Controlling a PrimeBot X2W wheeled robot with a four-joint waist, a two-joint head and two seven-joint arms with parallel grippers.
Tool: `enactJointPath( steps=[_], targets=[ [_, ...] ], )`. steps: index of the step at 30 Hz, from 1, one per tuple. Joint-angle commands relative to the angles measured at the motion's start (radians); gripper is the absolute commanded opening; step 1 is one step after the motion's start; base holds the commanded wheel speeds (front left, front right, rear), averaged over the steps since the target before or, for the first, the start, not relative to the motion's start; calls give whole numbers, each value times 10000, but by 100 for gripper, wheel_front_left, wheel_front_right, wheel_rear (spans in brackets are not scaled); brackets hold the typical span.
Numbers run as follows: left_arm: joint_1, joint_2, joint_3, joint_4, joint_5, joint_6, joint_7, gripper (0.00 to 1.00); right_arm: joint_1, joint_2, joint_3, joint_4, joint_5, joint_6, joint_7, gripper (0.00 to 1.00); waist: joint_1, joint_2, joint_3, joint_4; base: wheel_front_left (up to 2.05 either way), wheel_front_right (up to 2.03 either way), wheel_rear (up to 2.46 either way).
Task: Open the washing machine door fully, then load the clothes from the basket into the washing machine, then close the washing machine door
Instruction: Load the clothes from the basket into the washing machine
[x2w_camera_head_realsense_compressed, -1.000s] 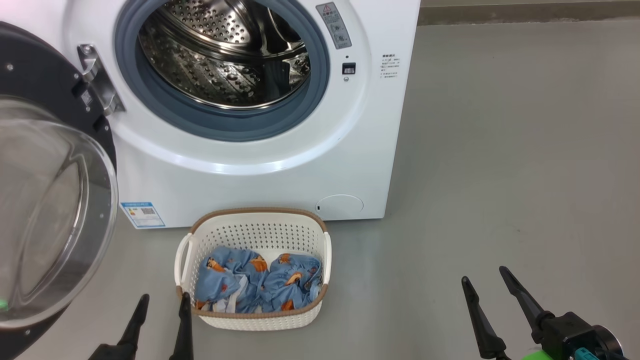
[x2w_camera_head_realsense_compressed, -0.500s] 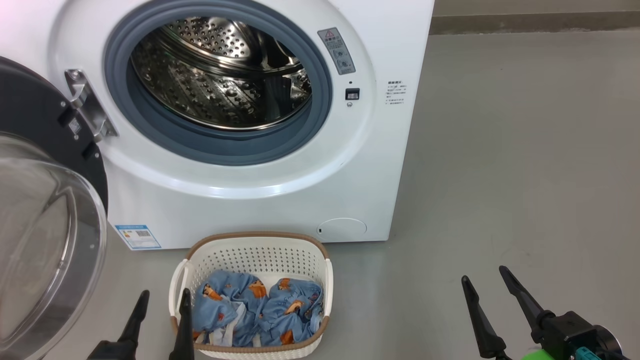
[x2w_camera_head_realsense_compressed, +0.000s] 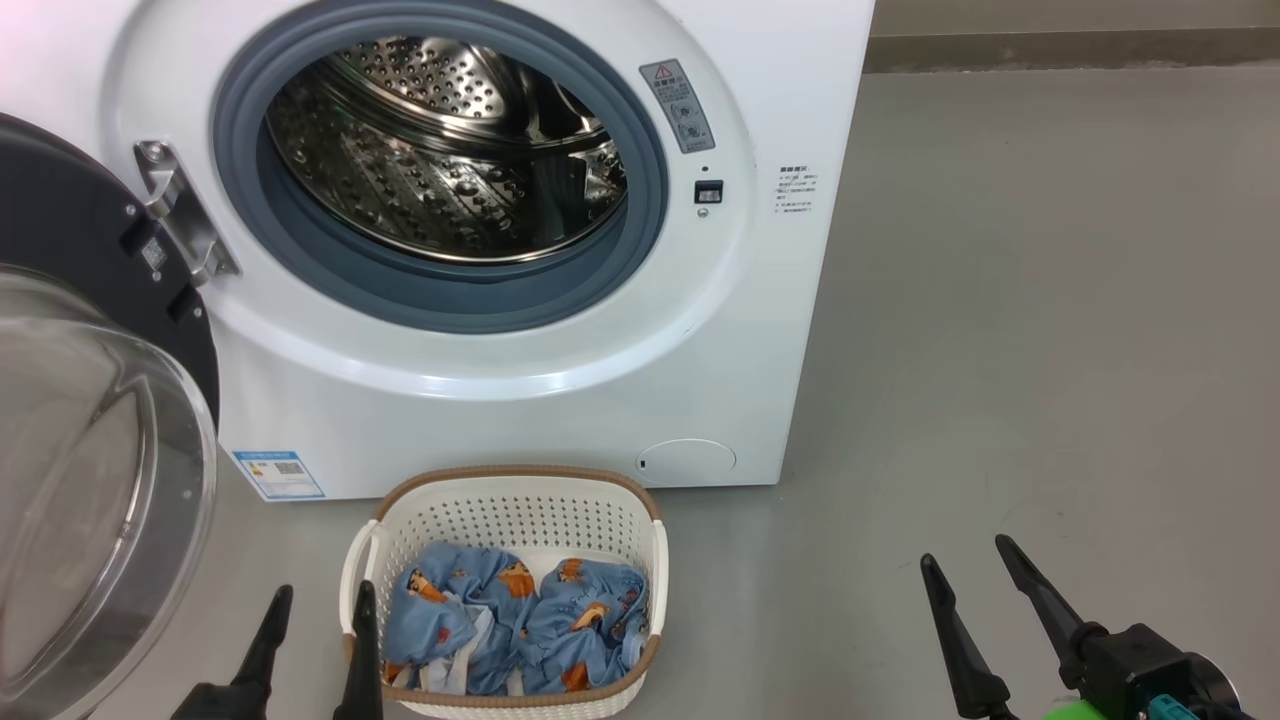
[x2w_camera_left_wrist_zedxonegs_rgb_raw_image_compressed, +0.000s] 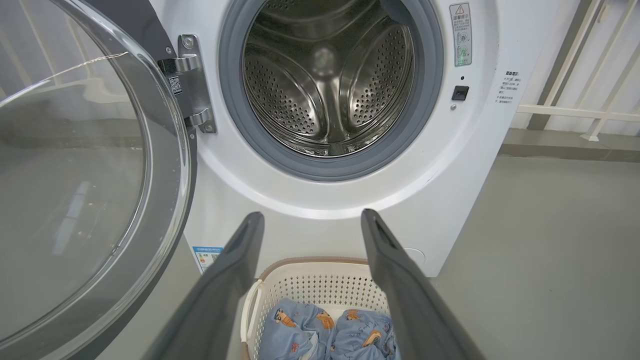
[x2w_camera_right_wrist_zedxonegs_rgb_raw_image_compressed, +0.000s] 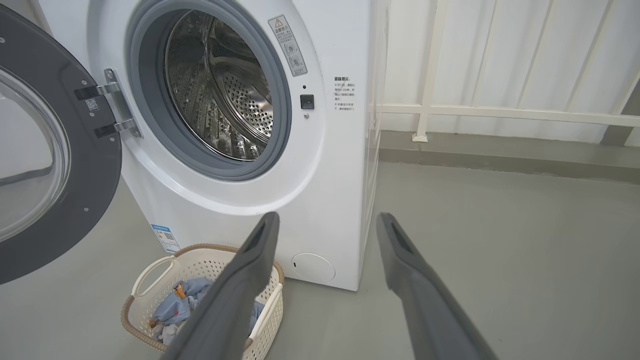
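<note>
The round black-rimmed glass door (x2w_camera_head_realsense_compressed: 95, 440) is hanging wide open beside the white washing machine (x2w_camera_head_realsense_compressed: 500, 420), clearing its steel drum (x2w_camera_head_realsense_compressed: 450, 150); the blue printed clothes (x2w_camera_head_realsense_compressed: 520, 625) are lying in the cream perforated basket (x2w_camera_head_realsense_compressed: 520, 522) before it, handy for loading; the left gripper (x2w_camera_head_realsense_compressed: 324, 590) and right gripper (x2w_camera_head_realsense_compressed: 965, 552) are hovering spread wide, empty.

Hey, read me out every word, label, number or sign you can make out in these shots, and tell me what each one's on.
No wording is sharp enough to quote.
Warning sticker on the washing machine front: red triangle sign; text too small.
Printed note beside it: black characters, too small.
Blue energy label low on the front: QR code, text blurred.
Hinge sticker: QR code only.
</note>
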Motion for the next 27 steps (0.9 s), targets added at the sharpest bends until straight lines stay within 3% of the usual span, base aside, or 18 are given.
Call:
enactJointPath(
  steps=[1, 11, 18, 27],
  targets=[
    [-498, 155, 296, -204, -56, 75, -138, 100, -343, -45, 266, -219, 109, 16, -37, 100, 0, 0, 11, 4, 0, 0, 0],
    [-664, 147, 155, -30, -181, 45, -150, 100, -407, -45, 271, -267, 128, 16, -65, 100, 0, 0, 171, 53, 0, 0, 0],
    [-1097, 42, -147, 693, -546, -292, 68, 100, -558, -45, 333, -368, 119, 16, -54, 100, 0, 0, 513, 39, 0, 0, 0],
    [-3039, -213, -987, 3747, -1198, -890, 216, 100, -1189, -161, 508, -705, 80, 16, 26, 100, 0, 0, 1903, -202, 0, 0, 0]
  ],
)
